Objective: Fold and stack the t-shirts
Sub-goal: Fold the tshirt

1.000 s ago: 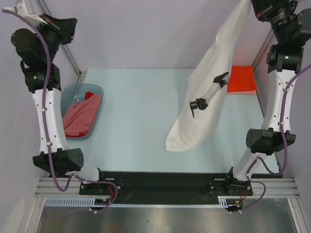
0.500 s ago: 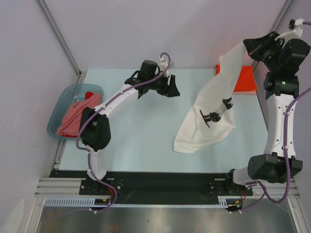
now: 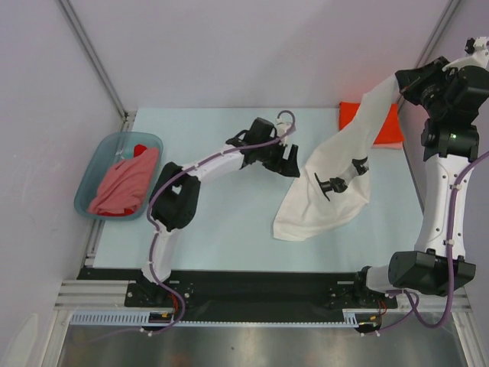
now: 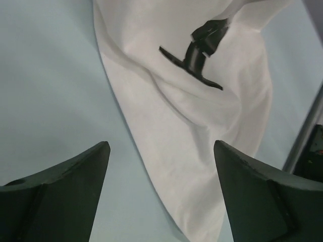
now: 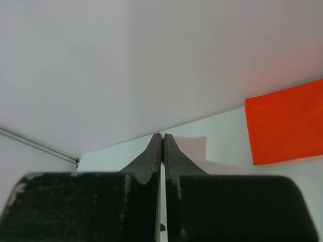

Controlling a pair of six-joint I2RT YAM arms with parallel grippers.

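Note:
A large white t-shirt (image 3: 325,195) with small black prints (image 4: 194,53) hangs from my right gripper (image 3: 399,82), which is shut on its upper edge. Its lower part lies crumpled on the table. In the right wrist view the right gripper (image 5: 162,135) has its jaws pressed together with a thin strip of white cloth between them. My left gripper (image 3: 289,165) stands open just left of the white t-shirt (image 4: 202,111), and nothing sits between the spread left gripper (image 4: 161,146) jaws. A folded orange-red t-shirt (image 3: 388,128) lies at the back right, partly behind the hanging cloth.
A blue-grey basin (image 3: 85,187) at the table's left edge holds a salmon-pink t-shirt (image 3: 122,187) and a red one (image 3: 140,148). The orange-red t-shirt (image 5: 285,123) lies close to the back wall. Frame posts stand at both back corners.
My left arm swung from high on the left down to mid-table beside the white t-shirt, and its gripper opened. The right arm lowered the shirt, so more cloth rests on the table.

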